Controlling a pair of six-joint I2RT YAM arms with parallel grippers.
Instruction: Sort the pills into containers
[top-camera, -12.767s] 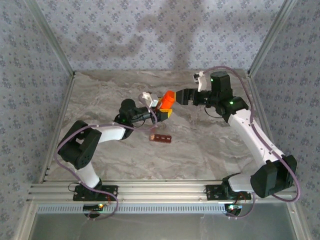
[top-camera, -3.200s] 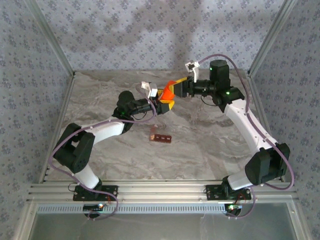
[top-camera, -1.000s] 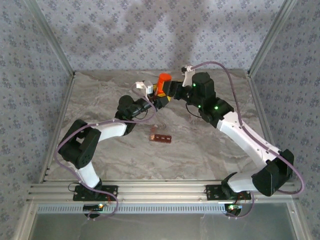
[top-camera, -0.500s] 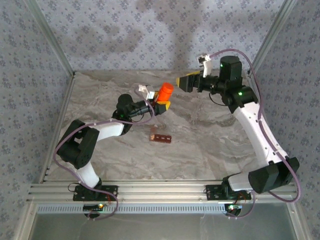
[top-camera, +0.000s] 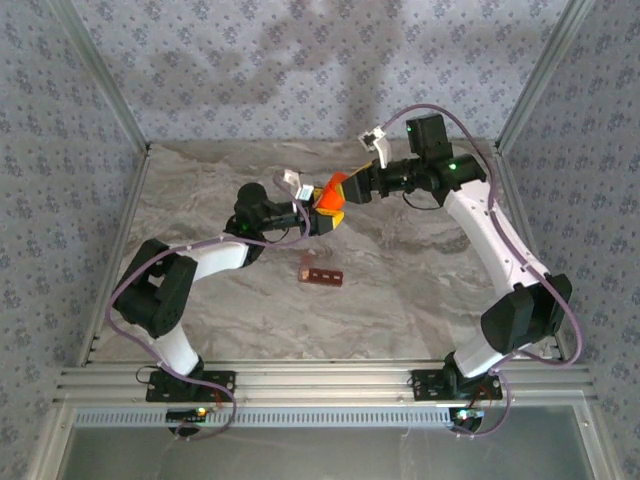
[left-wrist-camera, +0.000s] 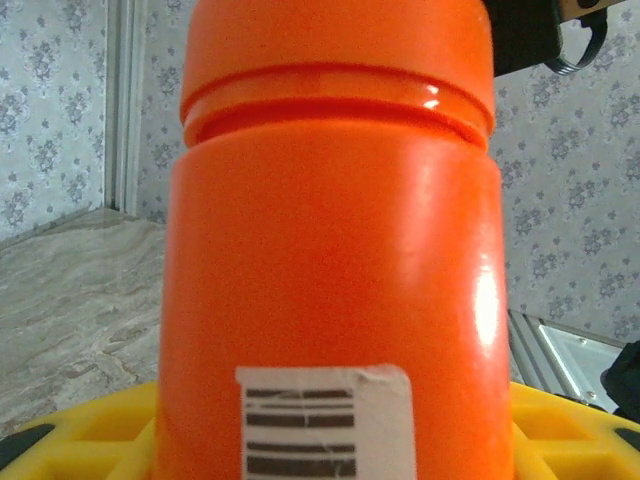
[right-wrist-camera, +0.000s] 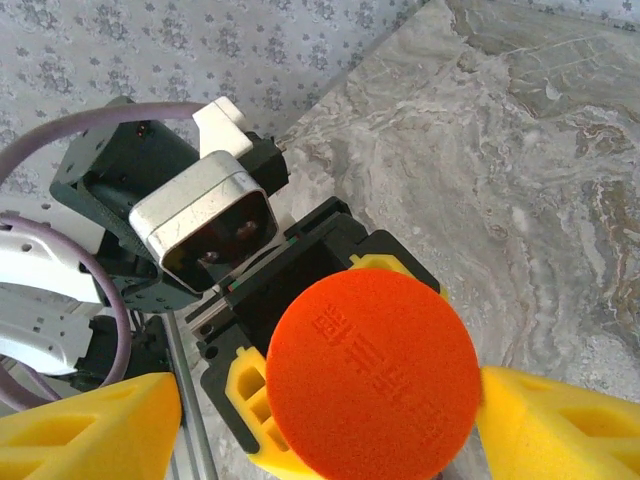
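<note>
Top external | clamping orange pill bottle (left-wrist-camera: 330, 250) in left jaws | straddling its cap (right-wrist-camera: 370, 375) with right jaws open, not gripping | noting red-brown compartment strip (top-camera: 322, 275) lying on worktop (top-camera: 420, 290), well below the bottle | judging cap rigid, slick, light: taking it by rim

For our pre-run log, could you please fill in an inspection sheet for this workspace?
Surface: grey marbled tabletop, no spills seen.
Job's things: dark red-brown rectangular compartment strip lying flat mid-table; orange cylindrical plastic bottle with its cap on; loose pills: nothing seen.
Clutter: nothing seen.
Grippers: left gripper shut on the bottle's body; right gripper open, fingers either side of the cap.
Cables: purple cable along each arm, no snag seen.
Surroundings: floral-patterned walls, aluminium frame rails.
</note>
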